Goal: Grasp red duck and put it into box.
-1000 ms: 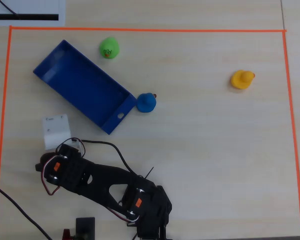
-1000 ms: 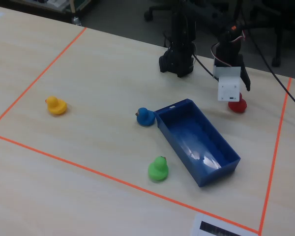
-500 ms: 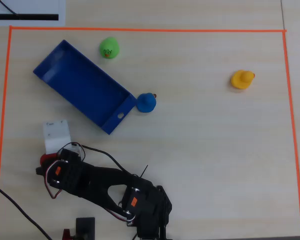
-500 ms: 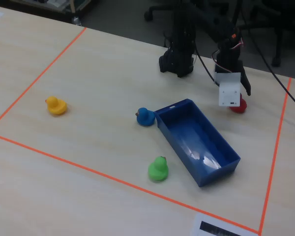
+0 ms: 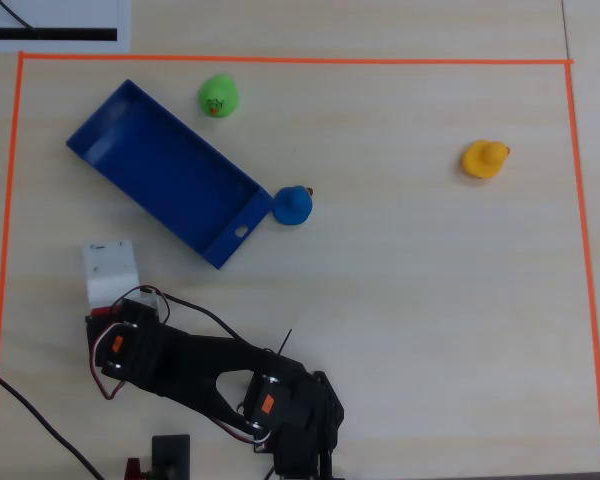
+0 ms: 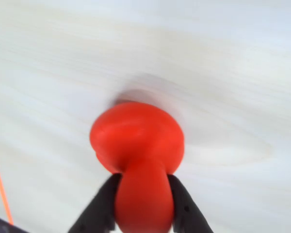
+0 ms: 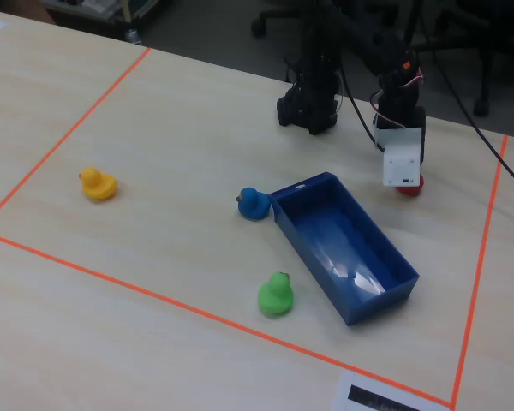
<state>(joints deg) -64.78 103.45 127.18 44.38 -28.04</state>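
Note:
In the wrist view the red duck (image 6: 137, 141) fills the middle, and my gripper (image 6: 144, 183) is shut on it, with a black finger pressed to each side of its lower part. The overhead view shows only a red sliver of the duck (image 5: 100, 311) under the white wrist block, near the left tape line. In the fixed view the red duck (image 7: 409, 187) peeks out below that block, at the gripper (image 7: 408, 182). The blue box (image 5: 160, 168) lies slanted and empty, a short way from the duck, with its hole in the near short wall. The box (image 7: 347, 248) also shows in the fixed view.
A blue duck (image 5: 292, 205) sits against the box's short end. A green duck (image 5: 218, 95) is beside its long wall. A yellow duck (image 5: 484, 158) stands far right in the overhead view. Orange tape (image 5: 8, 200) frames the work area. The arm's base (image 7: 309, 107) stands behind.
The wrist block has shifted slightly down over the red duck. Less of the duck shows in the fixed view than before, and the fingers have drawn in around it.

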